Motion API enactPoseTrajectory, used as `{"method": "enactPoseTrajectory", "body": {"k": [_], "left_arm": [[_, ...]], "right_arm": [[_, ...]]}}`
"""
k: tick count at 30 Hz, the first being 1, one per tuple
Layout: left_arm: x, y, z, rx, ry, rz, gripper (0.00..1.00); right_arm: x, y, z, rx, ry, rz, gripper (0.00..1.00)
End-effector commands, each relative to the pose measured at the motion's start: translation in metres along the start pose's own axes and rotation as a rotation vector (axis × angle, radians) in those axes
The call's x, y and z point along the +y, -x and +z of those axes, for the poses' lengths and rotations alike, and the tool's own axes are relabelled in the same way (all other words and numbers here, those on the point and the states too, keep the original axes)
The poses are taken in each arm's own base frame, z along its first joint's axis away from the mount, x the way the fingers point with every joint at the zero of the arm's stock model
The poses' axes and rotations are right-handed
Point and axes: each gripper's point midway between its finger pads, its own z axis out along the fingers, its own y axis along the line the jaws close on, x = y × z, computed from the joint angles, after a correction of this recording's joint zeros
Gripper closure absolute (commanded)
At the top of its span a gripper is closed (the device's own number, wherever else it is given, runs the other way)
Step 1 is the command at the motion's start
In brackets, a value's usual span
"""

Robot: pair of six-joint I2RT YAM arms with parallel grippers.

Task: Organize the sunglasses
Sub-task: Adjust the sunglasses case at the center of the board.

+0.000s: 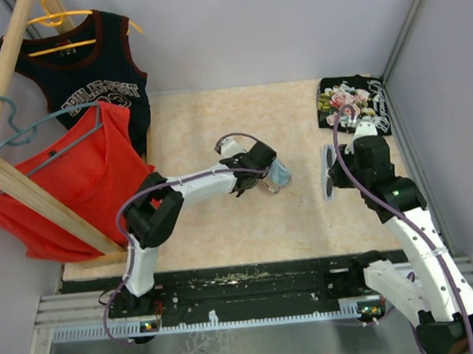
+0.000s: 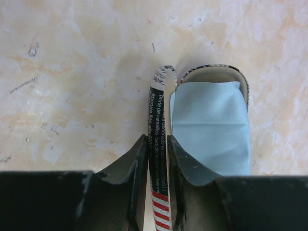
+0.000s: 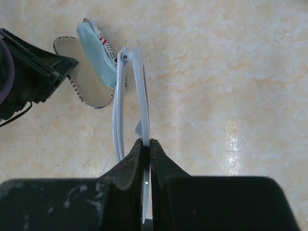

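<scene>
The right gripper point(image 3: 147, 144) is clamped tight on the sunglasses point(image 3: 143, 96), which are folded and held edge-on, right of centre in the overhead view. They look light, thin and slick, and I'd guess they twist or scratch easily, so grip the frame, not the lenses. Mid-frame, the left gripper point(image 2: 158, 149) pinches the case point(image 2: 156, 110) wall, beside the cloth point(image 2: 209, 125).

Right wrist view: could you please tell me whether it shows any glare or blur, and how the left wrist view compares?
Right wrist view: a bright glare streak on the table right of the sunglasses, which look sharp; the right hand is dark. Left wrist view: no glare, a soft shadow beside the case, the cloth crisp.
</scene>
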Motion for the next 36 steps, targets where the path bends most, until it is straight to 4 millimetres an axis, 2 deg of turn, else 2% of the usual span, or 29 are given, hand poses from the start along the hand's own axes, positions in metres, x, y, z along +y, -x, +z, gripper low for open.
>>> {"method": "enactPoseTrajectory", "body": {"k": [1,12,21,28,32,36], "left_arm": [[-0.018,0.017,-0.009,0.010,-0.078,0.041,0.73],[-0.040,0.042,-0.022,-0.018,-0.162,0.295,0.78],[-0.047,0.047,-0.034,0.002,-0.224,0.572,0.85],[-0.028,0.057,-0.044,0.034,-0.163,0.841,0.88],[-0.006,0.065,-0.048,0.050,-0.086,0.974,0.93],[0.019,0.076,-0.055,0.046,0.022,1.096,0.98]], "right_arm": [[0.004,0.013,-0.004,-0.056,0.021,-0.009,1.00],[0.006,0.012,-0.002,-0.049,0.030,-0.003,1.00],[0.011,0.009,0.001,-0.035,0.057,-0.001,1.00],[0.031,0.003,0.001,-0.024,0.170,0.036,1.00],[0.045,-0.006,0.003,-0.011,0.253,0.072,1.00],[0.050,-0.014,0.005,-0.011,0.290,0.099,1.00]]}}
